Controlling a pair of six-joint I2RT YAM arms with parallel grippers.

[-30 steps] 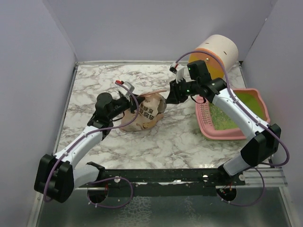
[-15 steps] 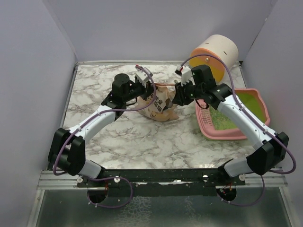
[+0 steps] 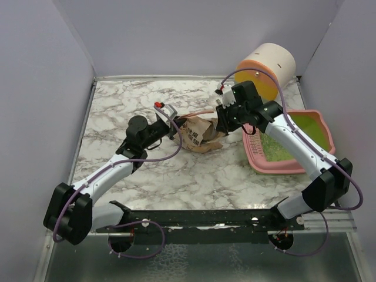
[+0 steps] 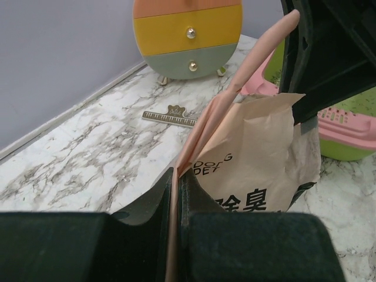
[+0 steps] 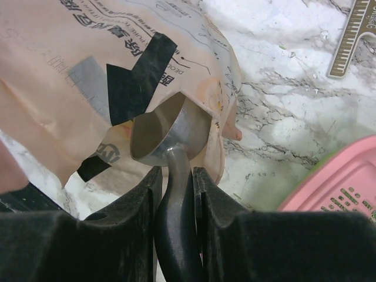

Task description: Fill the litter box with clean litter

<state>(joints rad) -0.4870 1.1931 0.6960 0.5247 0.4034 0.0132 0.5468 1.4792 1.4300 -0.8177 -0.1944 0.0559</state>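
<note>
The tan paper bag (image 3: 197,134) lies on the marble table, left of the pink litter box (image 3: 252,155). A dull speckled layer of clean litter (image 3: 275,147) covers the near part of the box's lime-green floor. My left gripper (image 4: 176,176) is shut on the bag's pink handle strap (image 4: 235,94) and holds it up. My right gripper (image 5: 176,173) is shut on the dark handle of the silver scoop (image 5: 170,132). The scoop's bowl sits at the bag's torn mouth, and no granules show in it. In the top view the right gripper (image 3: 226,120) hangs at the bag's right end.
The round cream drum (image 3: 267,70) with orange, yellow and grey bands stands at the back right, behind the litter box. A small gold comb-like strip (image 4: 170,116) lies on the table in front of the drum. Grey walls close off the left, back and right.
The left arm swung toward the back right with the bag, then drew back left. The bag now lies nearer the litter box and more crumpled. The right gripper stayed at the bag's mouth.
</note>
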